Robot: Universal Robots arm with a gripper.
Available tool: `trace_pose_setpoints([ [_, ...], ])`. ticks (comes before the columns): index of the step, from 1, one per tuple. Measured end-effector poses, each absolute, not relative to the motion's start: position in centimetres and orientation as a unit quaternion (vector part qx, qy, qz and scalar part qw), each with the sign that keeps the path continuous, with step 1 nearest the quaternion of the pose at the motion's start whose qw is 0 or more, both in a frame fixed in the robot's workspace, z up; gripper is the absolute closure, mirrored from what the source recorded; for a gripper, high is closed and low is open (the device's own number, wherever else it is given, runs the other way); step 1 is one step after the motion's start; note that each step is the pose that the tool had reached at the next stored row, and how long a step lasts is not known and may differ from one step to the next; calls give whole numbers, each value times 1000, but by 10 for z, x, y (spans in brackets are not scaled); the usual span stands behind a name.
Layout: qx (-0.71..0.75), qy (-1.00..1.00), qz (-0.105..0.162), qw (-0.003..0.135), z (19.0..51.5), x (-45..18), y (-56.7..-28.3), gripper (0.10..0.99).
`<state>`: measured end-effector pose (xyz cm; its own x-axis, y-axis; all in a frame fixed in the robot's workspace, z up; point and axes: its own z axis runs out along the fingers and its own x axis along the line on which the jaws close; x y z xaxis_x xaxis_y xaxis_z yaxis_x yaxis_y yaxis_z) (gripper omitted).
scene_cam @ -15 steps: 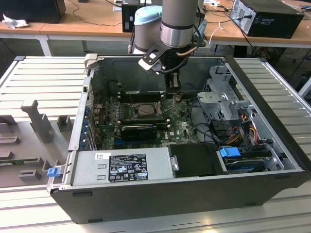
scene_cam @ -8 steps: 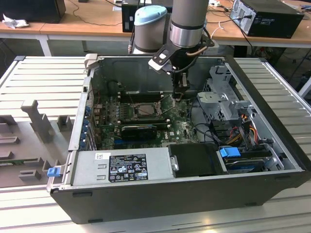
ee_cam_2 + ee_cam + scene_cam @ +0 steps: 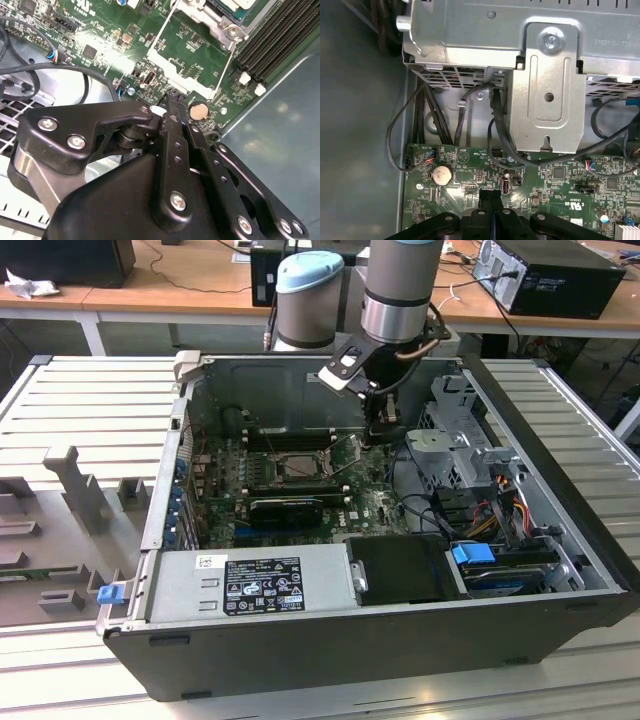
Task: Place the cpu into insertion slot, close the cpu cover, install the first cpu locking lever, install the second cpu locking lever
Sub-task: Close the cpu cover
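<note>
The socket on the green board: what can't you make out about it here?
Exterior view: the insertion slot is too small to tell what, if anything, lies inside.
Second wrist view: the picture's edge cuts off the insertion slot, leaving one corner.
Both wrist views: the shut tool hides the board beneath its tips.

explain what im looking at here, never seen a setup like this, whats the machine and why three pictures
This is a robot arm working inside an open computer case that lies on a ribbed table. The exterior view comes from a camera standing off the arm; both wrist views come from cameras riding on the arm, looking past its gripper. Its black fingers are pressed together and hold nothing I can see. It hangs over the green motherboard, near a round coin battery, to the exterior view's right of the insertion slot, the square black-framed socket.
</note>
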<state>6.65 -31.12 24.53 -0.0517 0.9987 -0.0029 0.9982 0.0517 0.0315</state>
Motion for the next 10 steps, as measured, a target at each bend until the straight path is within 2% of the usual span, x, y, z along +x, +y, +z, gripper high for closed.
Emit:
trace_pose_setpoints([
  [4,689,725,5,7,241,66,-313,980],
  [10,689,725,5,6,241,61,-314,980],
])
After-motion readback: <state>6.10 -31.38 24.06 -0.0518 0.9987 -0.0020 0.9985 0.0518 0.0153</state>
